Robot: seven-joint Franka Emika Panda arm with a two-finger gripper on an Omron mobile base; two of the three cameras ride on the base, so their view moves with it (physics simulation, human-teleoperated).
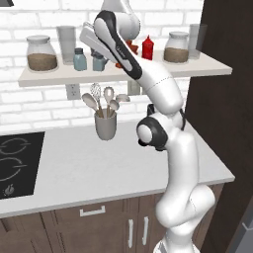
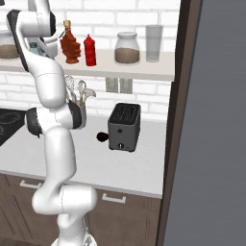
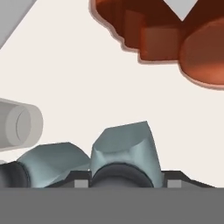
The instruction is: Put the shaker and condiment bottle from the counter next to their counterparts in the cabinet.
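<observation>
Up on the long beige shelf point(image 1: 44, 75) against the white brick wall, the robot's hand reaches in beside the small bottles. From the left base view, two little blue-grey shakers stand near each other: one shaker point(image 1: 79, 60) stands free, and the second shaker point(image 1: 99, 63) is right at the hand. The hand view looks down on them: the near shaker point(image 3: 124, 148) sits just in front of the camera, and the other one point(image 3: 52, 159) is beside it, touching or almost touching. The gripper has its fingers apart, but I cannot tell from the pictures if it is squeezing the near shaker or just resting over it, because the finger tips are hidden.

The leaf-shaped dark orange syrup bottle point(image 2: 70, 47) with a gold cap stands on the shelf too. The bright red squeeze bottle point(image 2: 90, 50) stands just beside it, on its right in the right base view. Both are upright. In the hand view the syrup bottle point(image 3: 175, 39) is big and close at the top.

Two glass jars with brown stuff point(image 1: 41, 53) point(image 1: 176, 47) and two tall clear glasses point(image 1: 66, 44) point(image 2: 153, 42) are also on the shelf.

Down on the pale counter point(image 1: 99, 173) stand a grey cup full of spoons and a whisk point(image 1: 105, 118) and a dark toaster point(image 2: 124, 127). A black stove top point(image 1: 17, 163) is at the left.
</observation>
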